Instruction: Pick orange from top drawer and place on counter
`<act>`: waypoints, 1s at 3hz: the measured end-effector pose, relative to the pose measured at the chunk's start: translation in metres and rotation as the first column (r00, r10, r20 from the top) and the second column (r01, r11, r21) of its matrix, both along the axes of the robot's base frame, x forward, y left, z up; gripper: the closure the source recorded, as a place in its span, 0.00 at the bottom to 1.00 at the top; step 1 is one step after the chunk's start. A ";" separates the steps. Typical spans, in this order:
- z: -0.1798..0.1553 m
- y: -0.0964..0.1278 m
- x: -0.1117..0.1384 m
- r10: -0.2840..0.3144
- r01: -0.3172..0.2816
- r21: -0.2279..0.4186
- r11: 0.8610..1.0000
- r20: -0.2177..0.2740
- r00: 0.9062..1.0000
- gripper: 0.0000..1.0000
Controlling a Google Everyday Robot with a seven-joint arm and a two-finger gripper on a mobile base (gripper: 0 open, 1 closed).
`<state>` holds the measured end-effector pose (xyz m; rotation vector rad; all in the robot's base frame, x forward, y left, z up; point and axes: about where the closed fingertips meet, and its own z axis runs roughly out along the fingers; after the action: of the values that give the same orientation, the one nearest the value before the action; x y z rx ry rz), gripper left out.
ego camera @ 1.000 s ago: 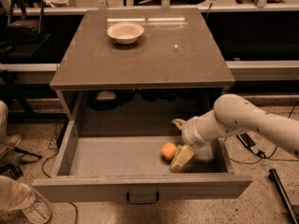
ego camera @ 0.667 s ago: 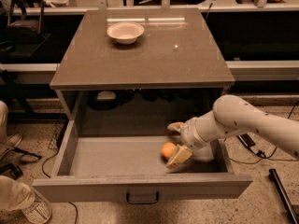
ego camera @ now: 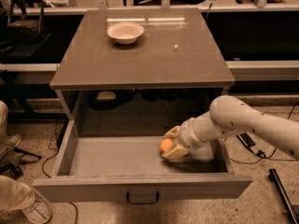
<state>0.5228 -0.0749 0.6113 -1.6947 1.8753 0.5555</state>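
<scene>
The orange (ego camera: 165, 145) is inside the open top drawer (ego camera: 117, 157), at the right of its grey floor. My gripper (ego camera: 172, 143) reaches into the drawer from the right on a white arm (ego camera: 233, 120). Its two tan fingers (ego camera: 175, 152) stand on either side of the orange and are closing on it. The fruit sits low, at or just above the drawer floor. The counter (ego camera: 154, 55) is the glossy grey-brown top above the drawer.
A shallow white bowl (ego camera: 125, 32) stands at the back left of the counter. The drawer front with its dark handle (ego camera: 142, 199) sticks out toward the camera. Cables lie on the floor at both sides. A shoe (ego camera: 32, 204) shows at bottom left.
My gripper has shifted slightly left and closed in around the orange. The orange now sits a little higher and further left in the view than before.
</scene>
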 end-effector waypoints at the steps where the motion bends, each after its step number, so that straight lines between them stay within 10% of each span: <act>1: 0.001 0.001 0.000 -0.004 0.004 0.008 1.000 -0.016 1.000 0.88; 3: 0.007 0.004 -0.002 0.002 -0.002 0.003 1.000 -0.006 1.000 1.00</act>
<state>0.5203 -0.0712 0.6178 -1.6951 1.8765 0.5641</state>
